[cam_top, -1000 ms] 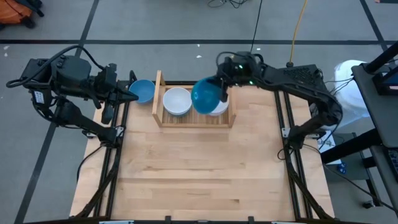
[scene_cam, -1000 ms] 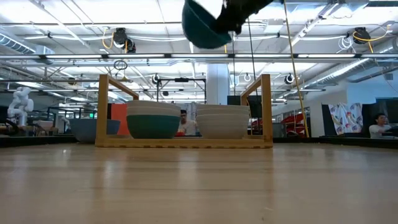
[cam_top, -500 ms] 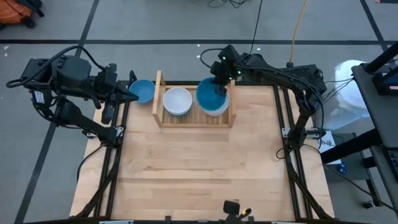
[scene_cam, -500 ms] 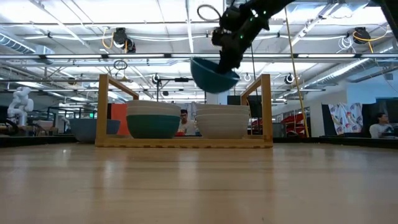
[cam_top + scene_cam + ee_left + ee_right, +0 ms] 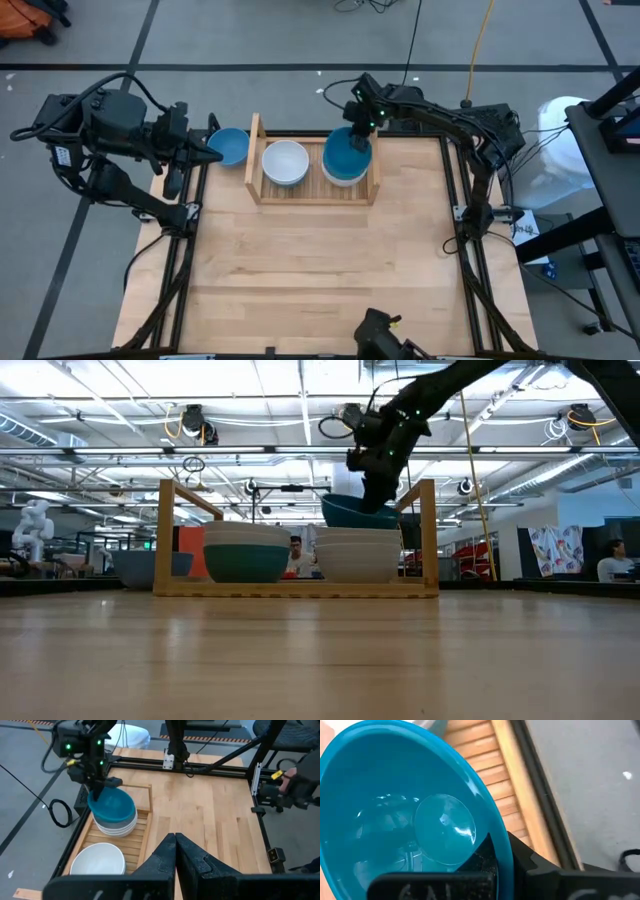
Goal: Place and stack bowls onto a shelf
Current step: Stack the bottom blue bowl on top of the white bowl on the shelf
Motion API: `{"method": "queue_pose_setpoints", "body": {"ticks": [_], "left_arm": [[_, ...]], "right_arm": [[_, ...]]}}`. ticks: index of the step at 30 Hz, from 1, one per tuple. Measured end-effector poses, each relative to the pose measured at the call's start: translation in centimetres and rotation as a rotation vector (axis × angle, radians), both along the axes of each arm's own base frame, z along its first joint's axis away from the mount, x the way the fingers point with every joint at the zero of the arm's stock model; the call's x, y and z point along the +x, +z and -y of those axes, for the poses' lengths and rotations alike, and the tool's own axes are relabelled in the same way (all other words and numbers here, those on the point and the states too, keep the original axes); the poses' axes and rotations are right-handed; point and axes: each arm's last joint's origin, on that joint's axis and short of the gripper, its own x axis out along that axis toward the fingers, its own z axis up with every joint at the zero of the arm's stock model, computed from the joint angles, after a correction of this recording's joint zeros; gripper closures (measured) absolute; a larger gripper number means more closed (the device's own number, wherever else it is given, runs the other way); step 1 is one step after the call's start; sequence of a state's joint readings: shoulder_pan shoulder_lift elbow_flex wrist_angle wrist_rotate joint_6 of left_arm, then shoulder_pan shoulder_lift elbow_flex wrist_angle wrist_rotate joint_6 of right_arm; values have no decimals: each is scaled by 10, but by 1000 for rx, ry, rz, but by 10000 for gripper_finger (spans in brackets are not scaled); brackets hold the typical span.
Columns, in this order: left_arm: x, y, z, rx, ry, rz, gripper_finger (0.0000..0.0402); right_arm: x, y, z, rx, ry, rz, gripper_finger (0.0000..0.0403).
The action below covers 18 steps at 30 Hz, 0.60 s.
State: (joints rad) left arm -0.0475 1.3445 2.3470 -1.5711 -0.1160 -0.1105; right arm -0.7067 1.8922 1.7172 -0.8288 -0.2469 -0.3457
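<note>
Right tool lowering a blue bowl onto the right-hand stack in the shelf

The right tool [image 5: 359, 135] grips the rim of the blue bowl [image 5: 347, 155], fingers clamped on its far edge, and the bowl sits tilted on top of the white stack [image 5: 357, 556] in the shelf's [image 5: 254, 160] right half. In the low view its near side rides a touch above the stack's top rim. The left half holds a white bowl [image 5: 285, 162] over a dark teal one [image 5: 246, 563]. Another blue bowl [image 5: 230, 146] waits just outside the shelf's left board, right by the left tool [image 5: 205, 150], which rests at the desk's [image 5: 320, 270] far left corner with fingers pressed together.
</note>
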Motion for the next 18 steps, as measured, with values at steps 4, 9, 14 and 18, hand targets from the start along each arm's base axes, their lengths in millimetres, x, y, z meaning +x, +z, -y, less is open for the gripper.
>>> {"method": "queue_pose_setpoints", "body": {"ticks": [4, 9, 14, 18], "left_arm": [[0, 0, 0, -4, 2, 1, 394], [0, 0, 0, -5, 3, 1, 394], [0, 0, 0, -8, 5, 1, 394], [0, 0, 0, -11, 7, 1, 394]], "right_arm": [[4, -15, 1, 83, 45, -11, 403], [10, -28, 5, 82, 53, -26, 403], [12, -30, 7, 60, 88, -20, 403], [11, -34, 7, 90, 84, -15, 403]]}}
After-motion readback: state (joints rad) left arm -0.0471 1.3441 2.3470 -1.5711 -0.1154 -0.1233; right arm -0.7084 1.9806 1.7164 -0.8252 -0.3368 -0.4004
